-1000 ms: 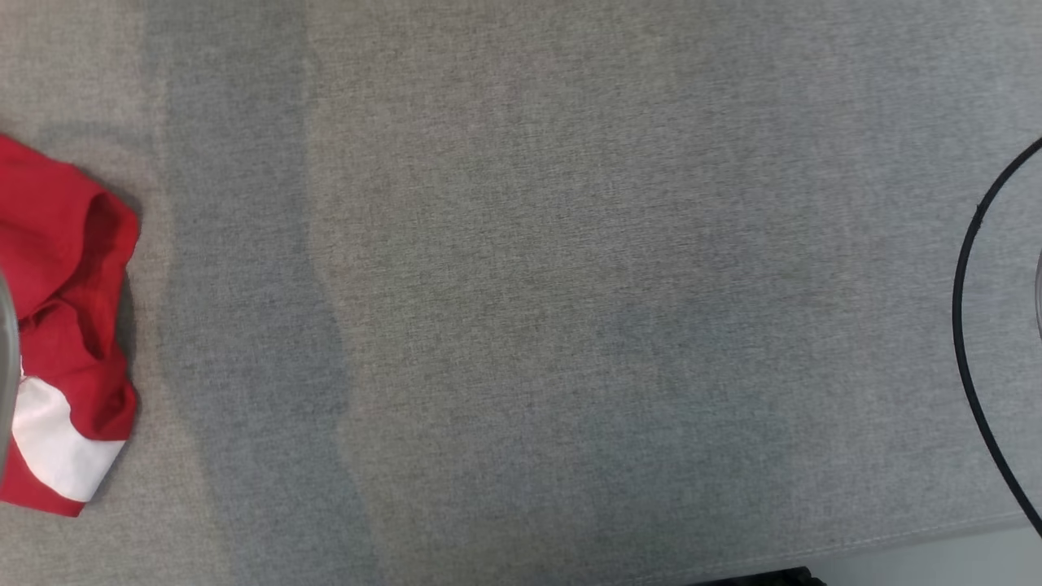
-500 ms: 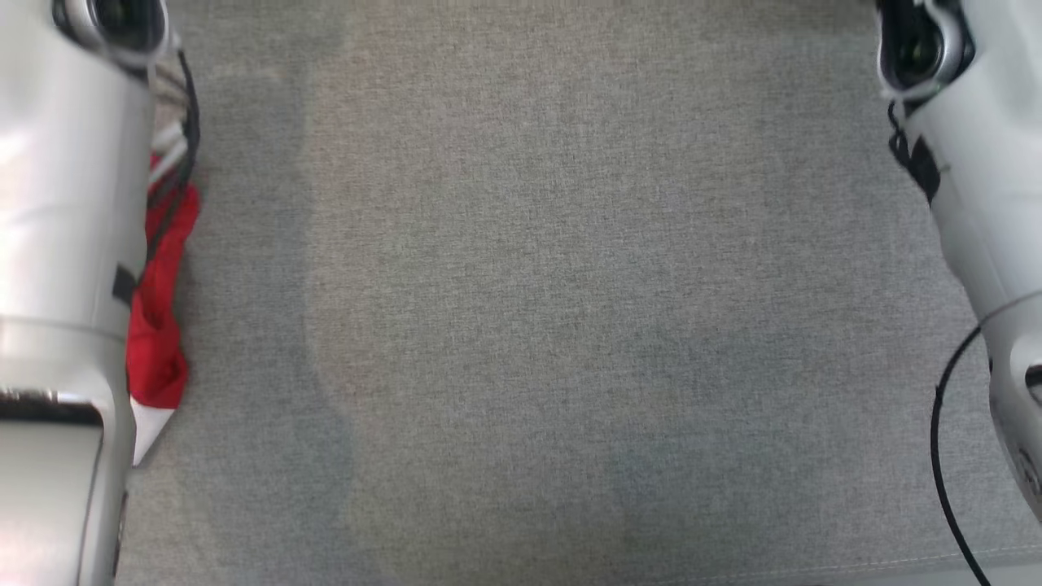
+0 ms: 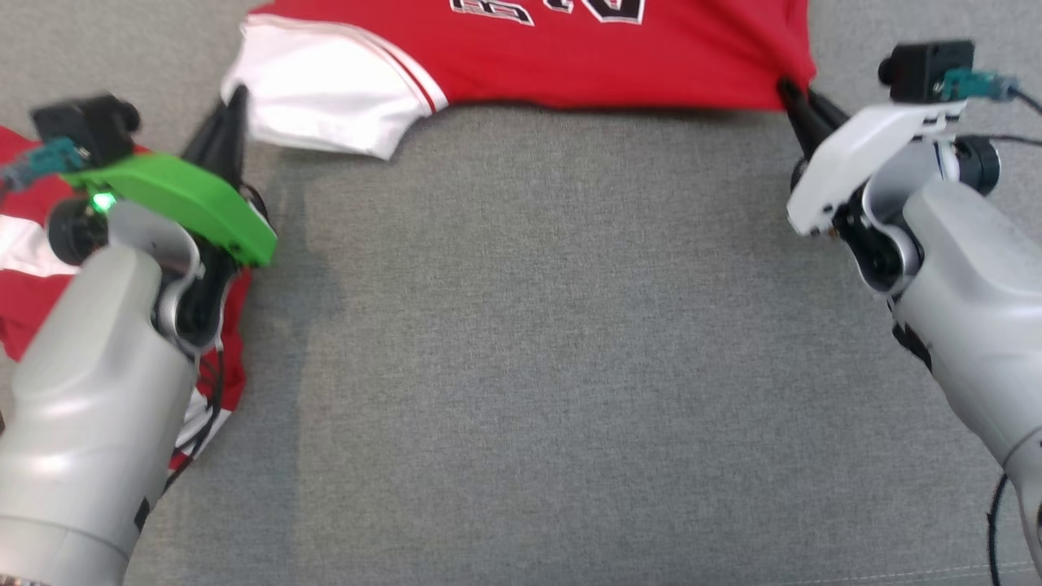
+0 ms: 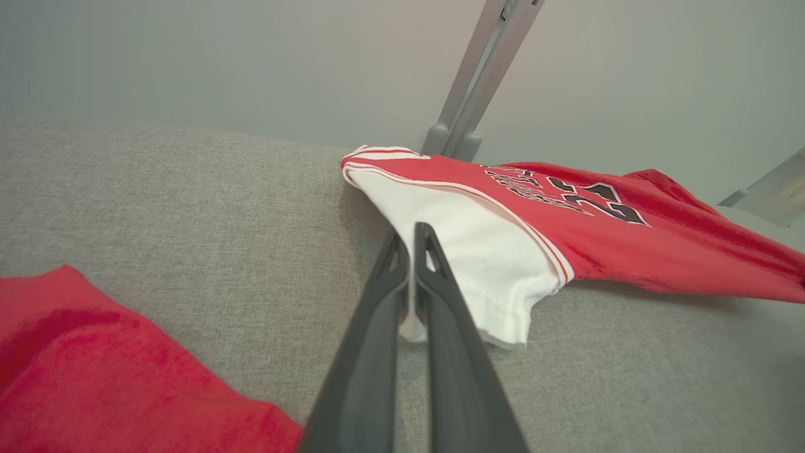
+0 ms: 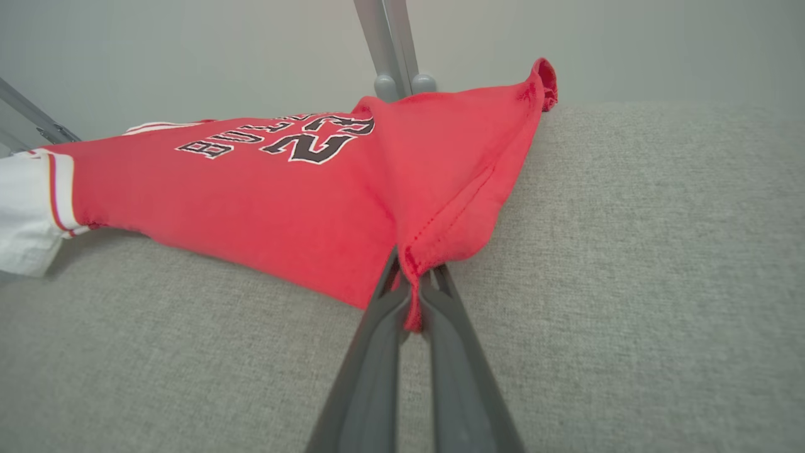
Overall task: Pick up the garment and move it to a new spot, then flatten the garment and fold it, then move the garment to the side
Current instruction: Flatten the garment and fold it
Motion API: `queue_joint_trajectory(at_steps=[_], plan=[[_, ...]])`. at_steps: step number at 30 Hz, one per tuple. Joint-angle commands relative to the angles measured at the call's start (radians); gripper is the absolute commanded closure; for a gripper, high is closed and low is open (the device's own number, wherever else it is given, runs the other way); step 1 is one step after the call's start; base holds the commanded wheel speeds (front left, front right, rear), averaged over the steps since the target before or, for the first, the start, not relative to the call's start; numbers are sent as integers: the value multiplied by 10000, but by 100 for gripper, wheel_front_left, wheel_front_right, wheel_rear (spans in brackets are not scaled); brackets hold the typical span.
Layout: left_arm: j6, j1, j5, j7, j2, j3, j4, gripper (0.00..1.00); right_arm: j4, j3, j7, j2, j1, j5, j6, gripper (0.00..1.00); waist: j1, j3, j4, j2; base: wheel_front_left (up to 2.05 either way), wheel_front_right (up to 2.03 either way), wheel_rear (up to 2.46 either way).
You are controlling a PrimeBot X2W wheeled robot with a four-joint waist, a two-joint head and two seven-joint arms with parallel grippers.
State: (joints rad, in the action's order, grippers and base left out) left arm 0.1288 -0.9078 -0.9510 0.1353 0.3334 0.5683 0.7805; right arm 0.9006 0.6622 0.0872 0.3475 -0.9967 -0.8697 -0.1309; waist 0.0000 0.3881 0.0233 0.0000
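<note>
— Changed since half a second back?
— Changed, yes: saw two pale forearms at the edges then. Afterwards counted two sets of fingers in full, left gripper [image 3: 234,98] and right gripper [image 3: 794,94], plus one jersey [image 3: 610,57] spread along the top.
— Started from the left?
— Did. Found a second red garment [image 3: 24,309] bunched under the left arm on the grey cloth surface [image 3: 529,366]. Next, met the left gripper with jaws pinched tight on the jersey's white sleeve [image 3: 326,89].
— And further right?
— Followed the one jersey, red with black lettering, stretched between both grippers, near edge held slightly clear of the surface. Ended at the right gripper, jaws clamped on the red hem corner. Spotted one black cable [image 3: 993,521] at the lower right.
</note>
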Motion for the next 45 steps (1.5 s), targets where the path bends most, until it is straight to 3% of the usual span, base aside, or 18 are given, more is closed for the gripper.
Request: queue_joint_trajectory(at_steps=[1, 10, 22, 29, 30, 36, 40, 45], plan=[[22, 445, -96, -105, 283, 237, -193, 100, 14, 266, -71, 212, 331, -104, 3, 100, 0, -953, 206, 0, 0, 0, 0], [21, 2242, -976, -929, 1073, 1602, -1650, 100, 99, 1681, -562, 1262, 1365, -764, 8, 100, 0, -2092, 455, 0, 0, 0, 0], [22, 4240, -2665, -2318, 2789, 2938, -4592, 100, -791, 3312, -1445, 2710, 2666, -2025, 9, 100, 0, -3105, 362, 0, 0, 0, 0], [22, 5197, -3438, -2925, 3792, 3528, -6217, 100, -2129, 4033, -2658, 3483, 3558, -3428, 9, 100, 0, -3685, 268, 0, 0, 0, 0], [22, 5500, -3688, -3247, 4233, 3760, -6780, 100, -2717, 4305, -3419, 3890, 3886, -4058, 9, 100, 0, -3882, 209, 0, 0, 0, 0], [22, 5861, -4117, -3840, 5001, 4093, -7707, 100, -3665, 4761, -4965, 4593, 4067, -4854, 9, 100, 0, -4016, 95, 0, 0, 0, 0], [21, 5679, -4043, -3695, 5183, 3955, -7802, 100, -3787, 4784, -5437, 4772, 3820, -5050, 9, 100, 0, -3967, 25, 0, 0, 0, 0], [-13, 5116, -3795, -3590, 4890, 3777, -7516, 100, -3628, 4674, -5541, 4627, 3454, -4968, 9, 100, 0, -3691, -24, 0, 0, 0, 0]])
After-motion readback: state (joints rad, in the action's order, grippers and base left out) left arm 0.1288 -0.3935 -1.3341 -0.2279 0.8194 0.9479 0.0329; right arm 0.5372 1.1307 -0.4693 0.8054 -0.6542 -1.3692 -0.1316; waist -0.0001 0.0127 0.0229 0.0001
